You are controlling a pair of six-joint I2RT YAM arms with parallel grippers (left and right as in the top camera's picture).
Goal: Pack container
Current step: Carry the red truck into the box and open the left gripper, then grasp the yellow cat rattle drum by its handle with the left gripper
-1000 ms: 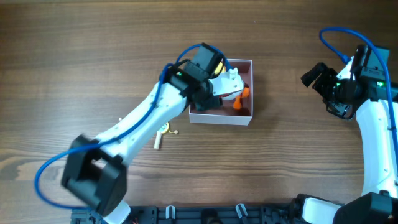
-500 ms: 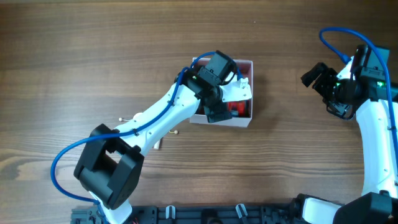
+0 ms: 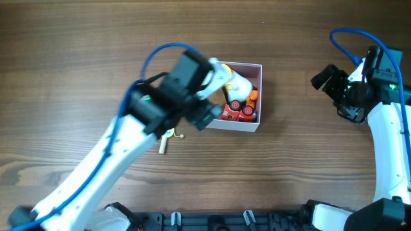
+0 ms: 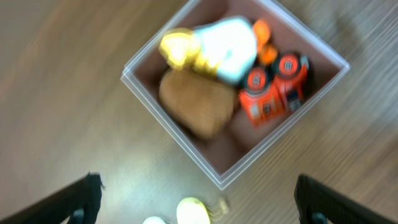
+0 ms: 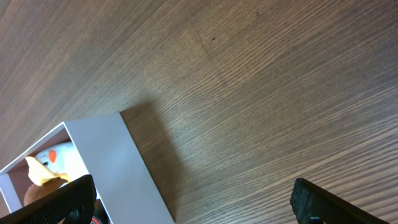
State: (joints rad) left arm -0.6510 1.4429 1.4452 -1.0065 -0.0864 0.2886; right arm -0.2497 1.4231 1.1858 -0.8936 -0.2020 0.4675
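Note:
The container (image 3: 238,126) is a white-walled box with a dusty-pink inside, right of the table's middle. It holds a white-and-yellow toy (image 3: 236,83), a brown toy (image 4: 196,106) and red-orange toy vehicles (image 3: 239,112). My left gripper (image 4: 198,194) is open and empty, above the table just outside the container's near corner (image 4: 171,129). In the overhead view the wrist (image 3: 192,96) covers the container's left part. My right gripper (image 3: 326,79) is open and empty, far to the container's right. Its wrist view shows the white wall (image 5: 118,165).
A small yellow-green toy (image 4: 193,213) with thin stalks lies on the table between my left fingers; it also shows in the overhead view (image 3: 169,134), with a pale stick (image 3: 162,147) beside it. The rest is bare wooden table.
My left gripper was over the container with a red toy vehicle and has pulled back to the left. The toy now lies in the container. The right arm has not moved.

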